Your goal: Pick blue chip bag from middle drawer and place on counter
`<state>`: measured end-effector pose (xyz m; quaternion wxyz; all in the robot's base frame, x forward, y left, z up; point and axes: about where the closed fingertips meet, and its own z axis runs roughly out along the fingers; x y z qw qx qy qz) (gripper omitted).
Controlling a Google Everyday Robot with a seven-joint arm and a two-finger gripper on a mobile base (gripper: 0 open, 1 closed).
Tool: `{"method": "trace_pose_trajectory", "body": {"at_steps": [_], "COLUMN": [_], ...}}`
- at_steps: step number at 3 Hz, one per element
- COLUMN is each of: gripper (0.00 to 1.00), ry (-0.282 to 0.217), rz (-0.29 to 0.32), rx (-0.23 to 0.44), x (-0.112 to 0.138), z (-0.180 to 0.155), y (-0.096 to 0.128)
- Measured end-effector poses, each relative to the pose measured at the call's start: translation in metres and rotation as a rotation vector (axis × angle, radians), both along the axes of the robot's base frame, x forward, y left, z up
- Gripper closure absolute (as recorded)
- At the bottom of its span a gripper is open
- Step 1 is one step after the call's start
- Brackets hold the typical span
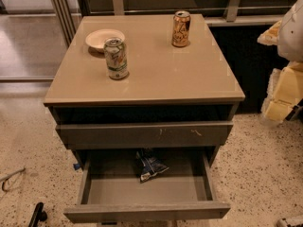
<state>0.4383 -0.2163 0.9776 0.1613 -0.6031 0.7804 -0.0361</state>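
Blue chip bag (150, 165) in open middle drawer (142, 194); tool (283, 96) far right, well apart.

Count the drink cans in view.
2. A green-and-white aluminium can stands left on the glossy beige counter, an orange-gold can back-right. The gripper is in view. The grey scratched drawer may hide more.
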Motion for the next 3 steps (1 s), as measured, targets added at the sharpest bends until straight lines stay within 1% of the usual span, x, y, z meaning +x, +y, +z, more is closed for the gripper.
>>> {"method": "trace_pose_trajectory", "body": {"at_steps": [1, 2, 3], "gripper": [0.00, 0.18, 0.42], "ry": [0.000, 0.000, -0.021], "rz": [0.000, 0.000, -0.010], "rx": [0.000, 0.000, 0.025], "x": [0.000, 0.000, 0.000], "z": [0.000, 0.000, -0.011], "y": [0.000, 0.000, 0.005]}}
